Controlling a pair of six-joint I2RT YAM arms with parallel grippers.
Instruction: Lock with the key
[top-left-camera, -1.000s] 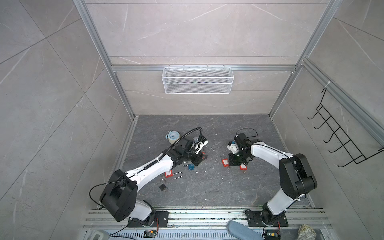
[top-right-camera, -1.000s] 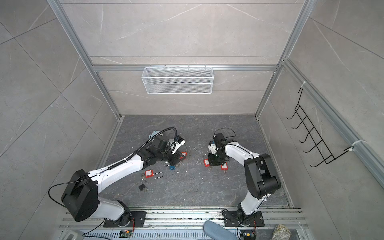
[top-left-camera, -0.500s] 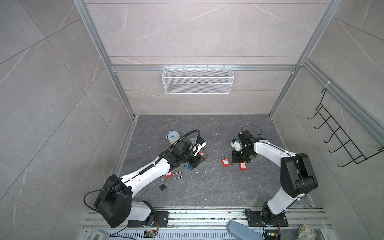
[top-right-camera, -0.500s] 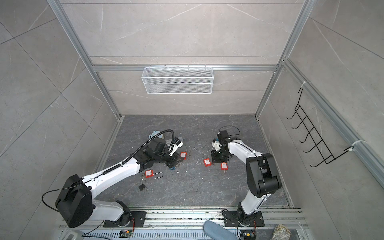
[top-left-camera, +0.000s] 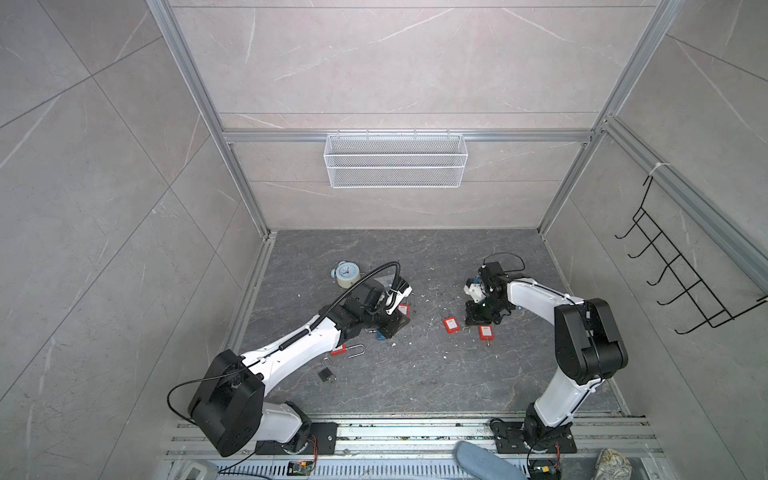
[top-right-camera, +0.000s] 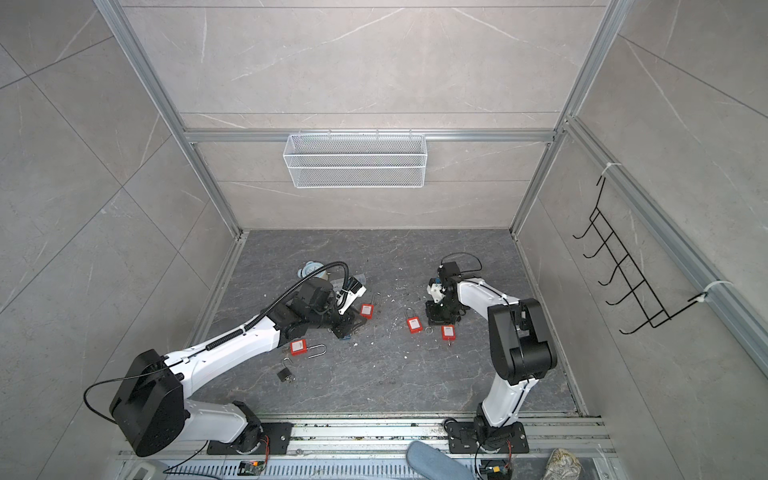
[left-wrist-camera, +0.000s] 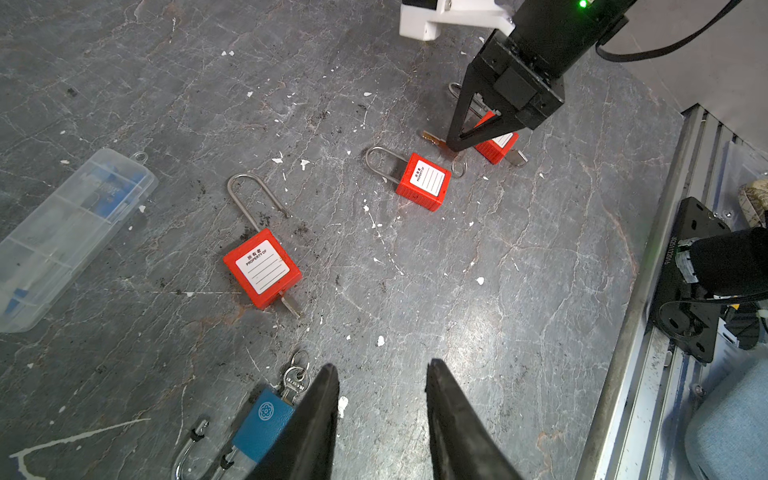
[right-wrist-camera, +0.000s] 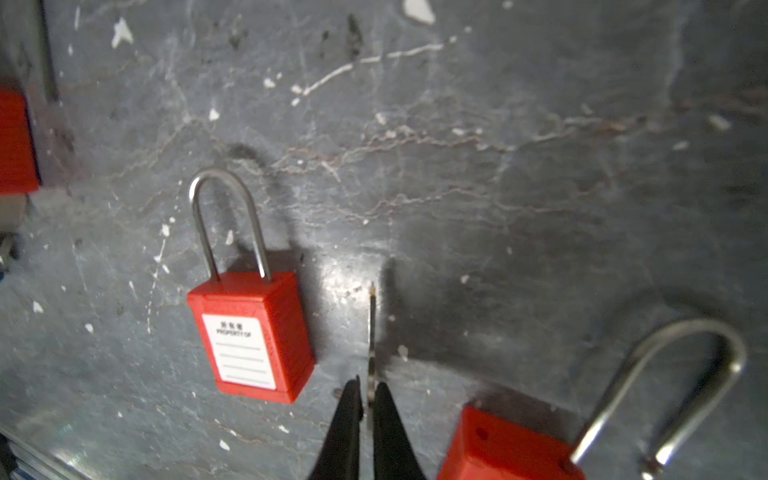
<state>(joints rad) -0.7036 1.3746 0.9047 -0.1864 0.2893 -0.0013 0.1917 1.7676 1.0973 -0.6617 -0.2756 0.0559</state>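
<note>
Right gripper (right-wrist-camera: 368, 392), jaws nearly closed, pinches the key (right-wrist-camera: 372, 328): light, stiff, slippery metal, best gripped flat on its bow. Left gripper (left-wrist-camera: 380, 370) half-open, empty.

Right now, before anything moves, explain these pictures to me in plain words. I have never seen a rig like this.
Two robot arms stand on a rail, each ending in a two-fingered gripper. The two wide pictures look down on the whole booth from overhead. The two close ones come from cameras on the arms' wrists. On the dark floor lie several red padlocks, a blue padlock, a small black padlock, an alarm clock and a clear plastic case. The left gripper is open and holds nothing. The right gripper pinches a key, seen edge-on in its wrist view, beside the nearest red padlock, whose shackle looks closed.
</note>
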